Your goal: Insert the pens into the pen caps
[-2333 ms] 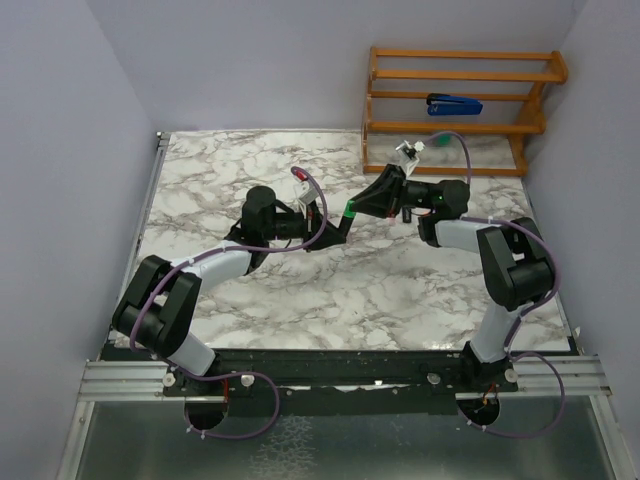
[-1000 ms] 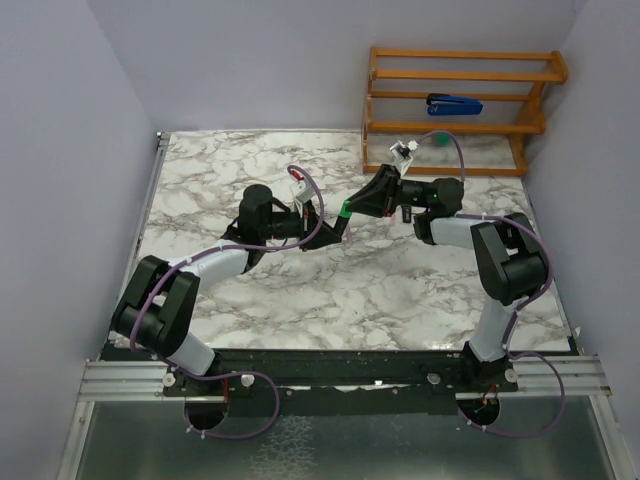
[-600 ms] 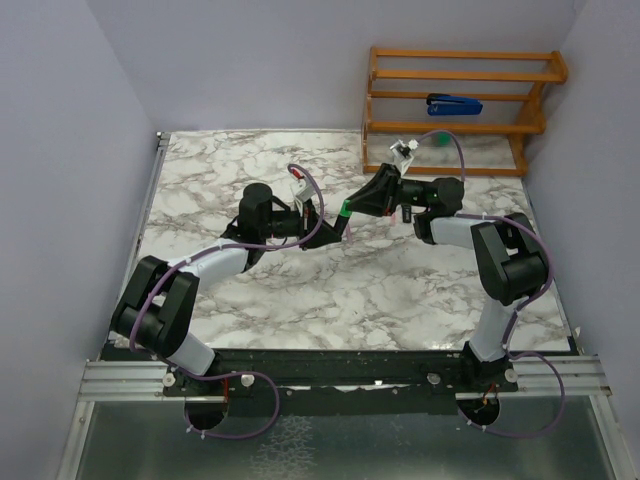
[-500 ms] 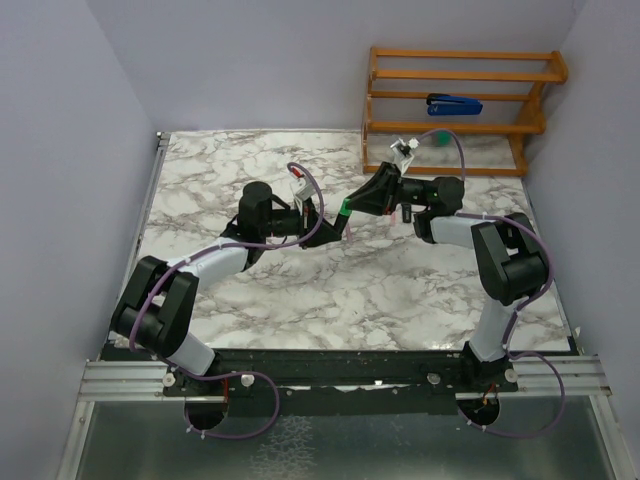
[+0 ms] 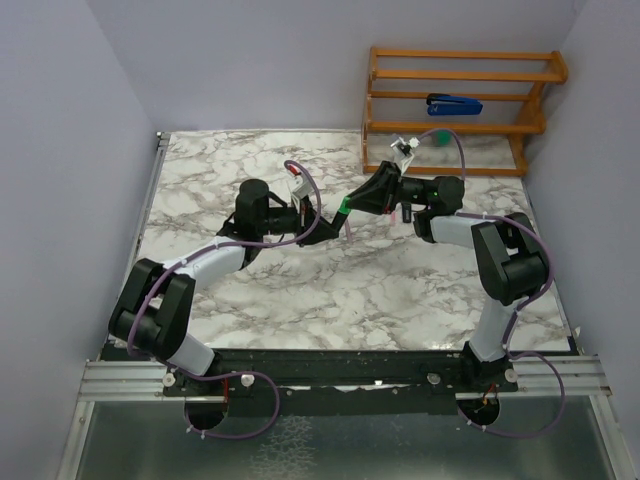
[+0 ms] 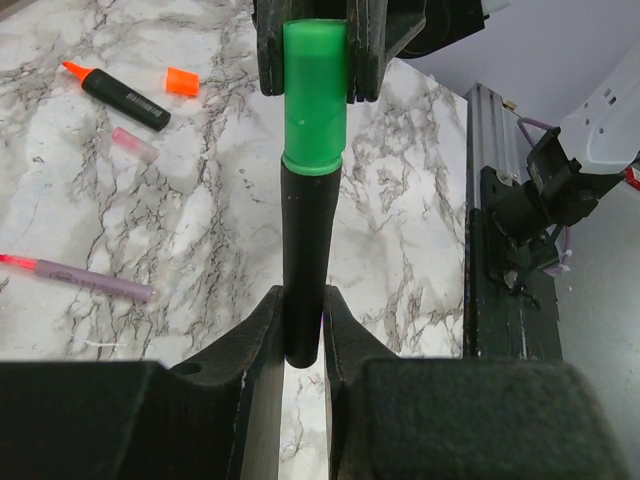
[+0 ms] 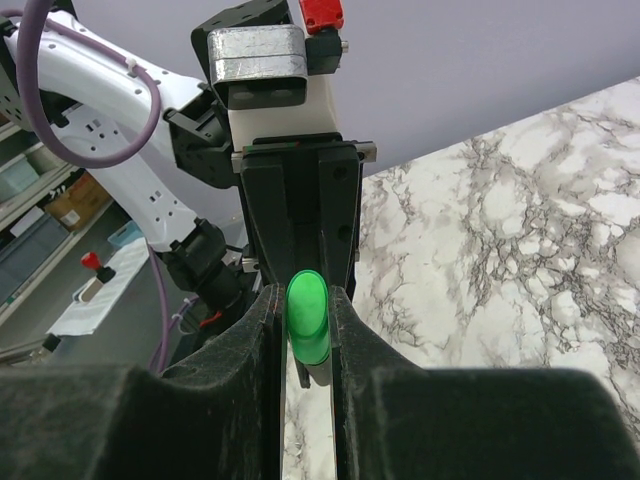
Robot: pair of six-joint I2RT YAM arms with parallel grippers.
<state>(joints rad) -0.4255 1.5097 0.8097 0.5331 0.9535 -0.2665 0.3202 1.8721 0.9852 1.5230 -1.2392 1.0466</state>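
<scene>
My left gripper (image 6: 301, 305) is shut on the black body of a pen (image 6: 303, 250). The green cap (image 6: 314, 100) sits on that pen's far end. My right gripper (image 7: 307, 300) is shut on the green cap (image 7: 308, 318), facing the left gripper. In the top view the two grippers meet above the table's middle, left (image 5: 322, 222) and right (image 5: 352, 206), with the green cap (image 5: 343, 210) between them. On the table lie a black pen with an orange tip (image 6: 120, 95), a loose orange cap (image 6: 182, 81), a slim pink pen (image 6: 85, 278) and a small pale pink piece (image 6: 134, 145).
A wooden rack (image 5: 540, 120) stands at the back right with a blue stapler-like object (image 5: 455, 103) on a shelf. The marble table (image 5: 200, 180) is walled on the left, back and right. A metal rail (image 6: 480, 180) runs along one edge.
Both grippers have drifted slightly left and toward the back, keeping the pen and green cap held between them. The left wrist has shifted back a little.
</scene>
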